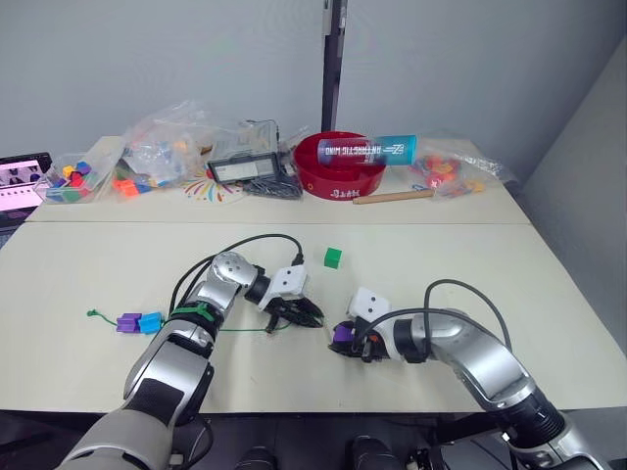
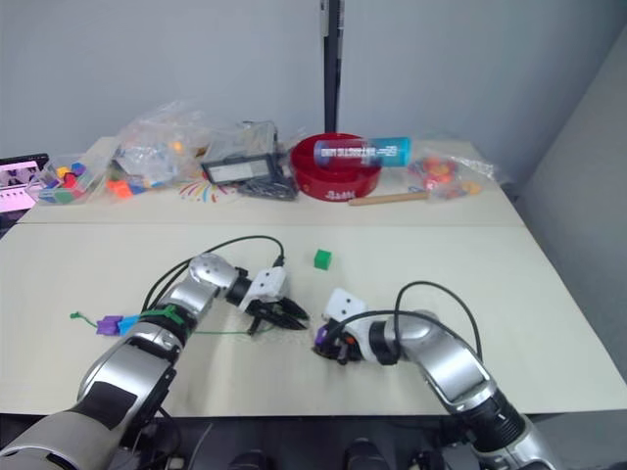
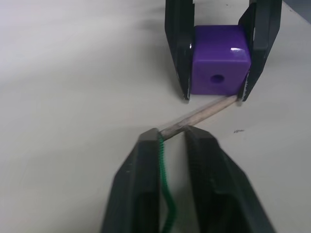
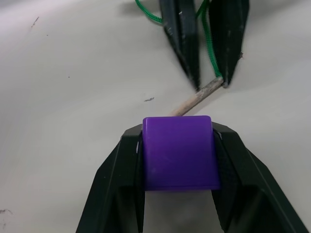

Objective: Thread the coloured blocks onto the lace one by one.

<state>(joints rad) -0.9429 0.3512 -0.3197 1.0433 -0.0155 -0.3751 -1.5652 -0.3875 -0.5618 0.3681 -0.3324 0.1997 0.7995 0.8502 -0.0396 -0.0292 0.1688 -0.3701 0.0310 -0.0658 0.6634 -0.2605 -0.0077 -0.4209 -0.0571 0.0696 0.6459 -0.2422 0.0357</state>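
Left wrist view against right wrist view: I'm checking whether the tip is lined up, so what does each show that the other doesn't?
The left wrist view shows the hole in the purple block's face, with the lace's pale tip passing below it, not into it. The right wrist view shows the block's plain hole-less side and the green lace running up along the left gripper's fingers. Both show the purple block clamped in the right gripper and the left gripper closing on the lace.

Two threaded blocks (image 1: 138,322) lie left of both end effectors, one block (image 1: 333,257) behind.
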